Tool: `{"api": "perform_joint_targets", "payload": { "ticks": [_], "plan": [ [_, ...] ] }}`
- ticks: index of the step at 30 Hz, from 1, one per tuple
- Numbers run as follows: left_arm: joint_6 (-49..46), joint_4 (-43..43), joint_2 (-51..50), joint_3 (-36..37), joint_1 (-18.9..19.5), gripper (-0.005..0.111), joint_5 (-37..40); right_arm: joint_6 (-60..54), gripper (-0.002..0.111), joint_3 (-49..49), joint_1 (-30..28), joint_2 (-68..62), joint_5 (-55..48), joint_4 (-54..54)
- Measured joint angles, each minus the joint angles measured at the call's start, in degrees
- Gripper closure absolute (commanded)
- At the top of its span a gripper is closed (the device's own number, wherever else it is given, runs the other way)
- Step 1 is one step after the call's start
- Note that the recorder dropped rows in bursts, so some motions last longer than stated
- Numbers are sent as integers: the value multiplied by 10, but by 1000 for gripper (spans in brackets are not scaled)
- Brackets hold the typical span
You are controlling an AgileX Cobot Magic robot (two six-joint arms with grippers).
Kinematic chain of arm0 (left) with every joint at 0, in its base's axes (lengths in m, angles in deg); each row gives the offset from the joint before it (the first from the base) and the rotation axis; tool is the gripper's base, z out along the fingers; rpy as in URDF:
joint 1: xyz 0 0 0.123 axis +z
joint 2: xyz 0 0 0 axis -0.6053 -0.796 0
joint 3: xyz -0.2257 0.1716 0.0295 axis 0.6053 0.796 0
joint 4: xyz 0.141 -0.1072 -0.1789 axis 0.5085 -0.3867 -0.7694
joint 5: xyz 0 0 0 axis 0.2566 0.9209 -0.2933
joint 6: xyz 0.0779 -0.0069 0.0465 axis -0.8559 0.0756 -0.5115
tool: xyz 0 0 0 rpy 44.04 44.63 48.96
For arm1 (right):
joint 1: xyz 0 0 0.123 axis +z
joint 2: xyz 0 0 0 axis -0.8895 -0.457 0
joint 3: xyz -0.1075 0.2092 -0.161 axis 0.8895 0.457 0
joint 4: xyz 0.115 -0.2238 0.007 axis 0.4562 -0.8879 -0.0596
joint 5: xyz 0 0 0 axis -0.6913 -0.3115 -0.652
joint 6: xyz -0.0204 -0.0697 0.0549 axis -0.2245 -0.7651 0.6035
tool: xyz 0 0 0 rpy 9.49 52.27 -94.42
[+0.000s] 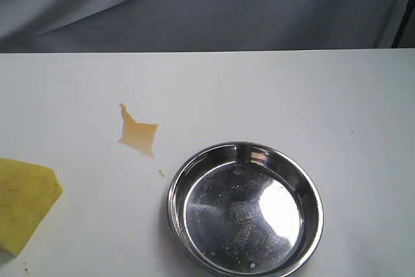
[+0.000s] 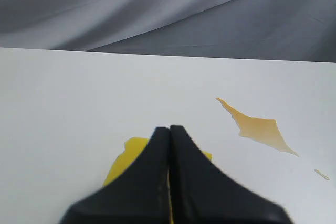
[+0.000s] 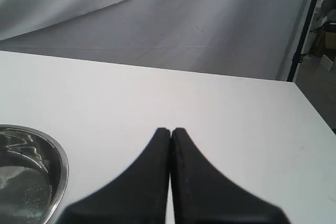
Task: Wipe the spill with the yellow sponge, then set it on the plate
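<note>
This looks to me like a lab or test studio, not a home. I work over a plain white table (image 1: 272, 89), and grey cloth (image 1: 194, 4) hangs in loose folds behind it as a backdrop. Beyond one corner of the table stands a thin black pole (image 3: 303, 30), like part of an equipment stand.

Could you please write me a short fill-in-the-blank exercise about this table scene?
The sponge is ____ in colour.
The spill lies ____ the plate, not inside it.
The left gripper and right gripper are both ____, fingers together.
Missing words: yellow; outside; shut.
</note>
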Motion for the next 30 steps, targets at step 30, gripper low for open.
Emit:
{"api": "perform_joint_targets", "payload": {
  "ticks": [30],
  "plan": [
    [0,0,0,0,0,107,0,0,108,0,0,0,8,-17]
  ]
}}
